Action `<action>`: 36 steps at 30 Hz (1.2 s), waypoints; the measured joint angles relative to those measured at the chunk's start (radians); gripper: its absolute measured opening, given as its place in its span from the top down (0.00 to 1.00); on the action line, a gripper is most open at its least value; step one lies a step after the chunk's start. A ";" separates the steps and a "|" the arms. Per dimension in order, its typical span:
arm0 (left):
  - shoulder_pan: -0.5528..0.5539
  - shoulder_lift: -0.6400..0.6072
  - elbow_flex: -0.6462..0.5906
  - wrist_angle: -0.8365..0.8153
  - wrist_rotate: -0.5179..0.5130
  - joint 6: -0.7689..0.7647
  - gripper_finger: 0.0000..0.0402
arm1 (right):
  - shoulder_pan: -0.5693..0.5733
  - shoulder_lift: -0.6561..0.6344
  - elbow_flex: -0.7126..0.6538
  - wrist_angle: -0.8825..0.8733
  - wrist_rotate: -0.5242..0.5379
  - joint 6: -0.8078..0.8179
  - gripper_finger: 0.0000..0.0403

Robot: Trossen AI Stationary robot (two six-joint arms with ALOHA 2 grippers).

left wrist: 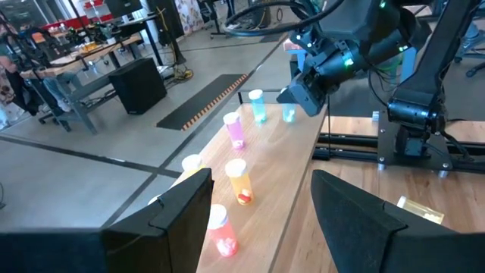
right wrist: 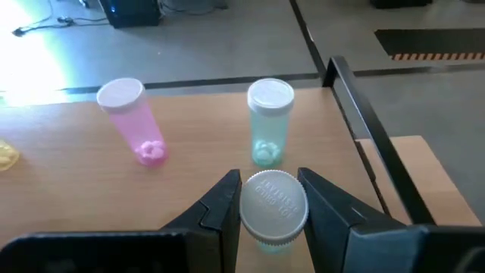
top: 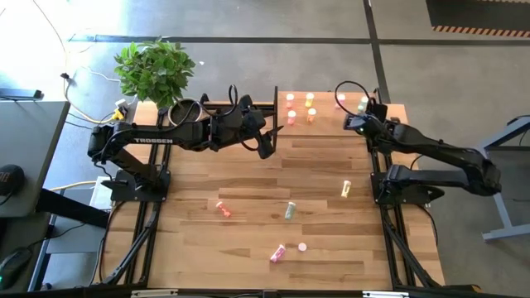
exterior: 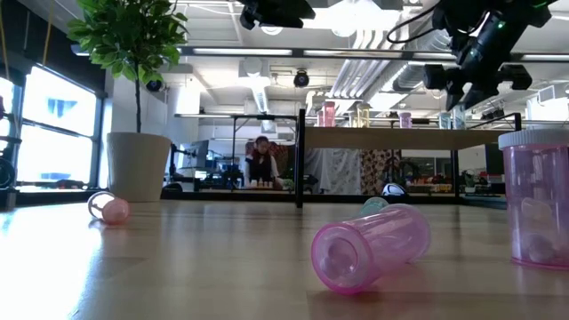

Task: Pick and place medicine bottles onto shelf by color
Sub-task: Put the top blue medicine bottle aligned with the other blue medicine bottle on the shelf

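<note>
Pale green bottle (right wrist: pixel 273 208) clamped in the right gripper (right wrist: pixel 270 199) above the shelf (top: pixel 327 124).
High view: you see the left gripper (top: pixel 267 139) beside the shelf's black panel (top: pixel 276 106), and four bottles (top: pixel 289 211) lying on the tabletop (top: pixel 248 178). Left wrist view: its fingers (left wrist: pixel 182 205) stand apart, empty. Right wrist view: a pink bottle (right wrist: pixel 132 121) and a green bottle (right wrist: pixel 269 121) stand upright on the shelf.

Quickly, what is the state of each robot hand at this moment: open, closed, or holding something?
Left hand: open, empty, near the shelf.
Right hand: closed on a pale green, white-capped plastic medicine bottle, over the shelf.
</note>
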State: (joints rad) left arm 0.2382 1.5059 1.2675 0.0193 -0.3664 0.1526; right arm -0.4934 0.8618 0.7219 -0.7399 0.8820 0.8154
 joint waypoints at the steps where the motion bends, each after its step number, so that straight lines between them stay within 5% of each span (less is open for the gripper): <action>1: 0.000 0.000 0.000 0.000 0.000 0.000 0.47 | 0.000 0.006 0.000 0.001 0.001 -0.006 0.75; 28: 0.000 0.000 0.000 0.000 -0.002 0.024 0.47 | 0.000 0.062 0.001 -0.022 0.057 0.050 0.75; 36: 0.000 0.000 0.000 0.000 -0.003 0.024 0.47 | 0.000 0.064 -0.001 -0.031 0.042 0.059 0.64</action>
State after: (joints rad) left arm 0.2382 1.5059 1.2678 0.0189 -0.3698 0.1763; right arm -0.4934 0.9260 0.7212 -0.7705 0.9242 0.8747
